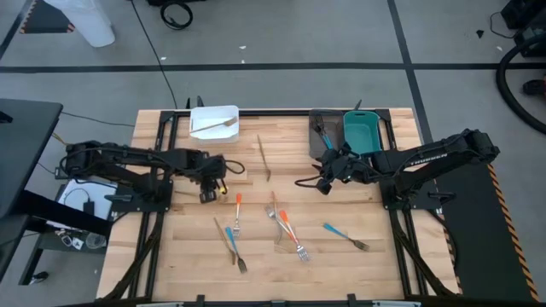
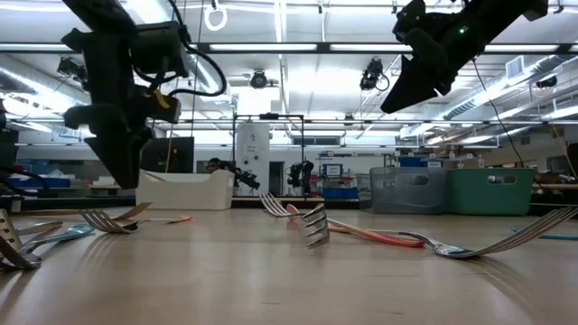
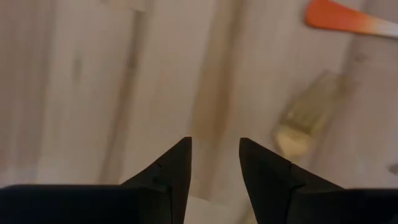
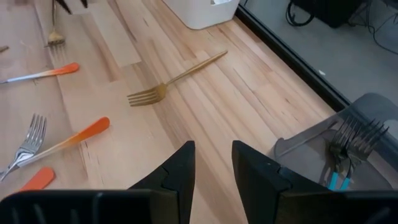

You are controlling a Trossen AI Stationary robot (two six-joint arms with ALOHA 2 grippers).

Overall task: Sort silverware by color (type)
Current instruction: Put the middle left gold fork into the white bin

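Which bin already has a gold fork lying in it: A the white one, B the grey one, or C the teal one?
A: in the high view a gold fork lies across the white bin, while the grey bin holds blue-handled forks and the teal bin shows none.

Bare wood is lying open around the gold fork, all sides reachable. Toward the table's front edge from it, scattered forks are crowding the passage.
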